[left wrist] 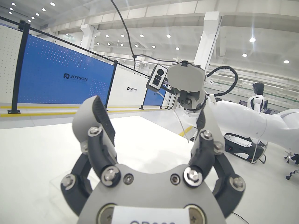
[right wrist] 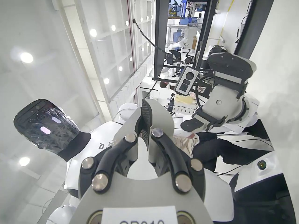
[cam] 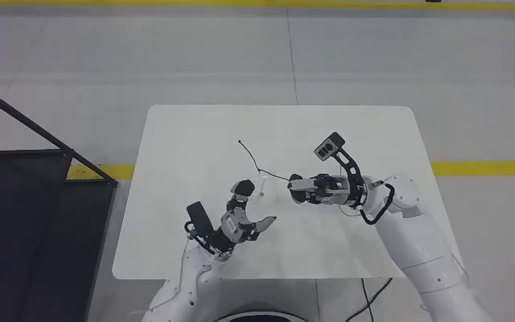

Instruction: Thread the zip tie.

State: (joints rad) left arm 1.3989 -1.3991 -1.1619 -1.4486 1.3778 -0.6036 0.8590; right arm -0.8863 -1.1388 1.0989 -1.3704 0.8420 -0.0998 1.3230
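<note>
The right fingers [right wrist: 158, 115] were closed on one end of the black zip tie [cam: 259, 169]; the rest of the tie reached out above the white counter [cam: 201, 137]. The left fingers [left wrist: 102, 117] stood open and empty, near the right ones but apart.

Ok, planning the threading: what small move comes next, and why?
Probably move the open left gripper to the free end of the zip tie and close there: the right gripper is shut on the other end, and the free end sticks out unheld.
</note>
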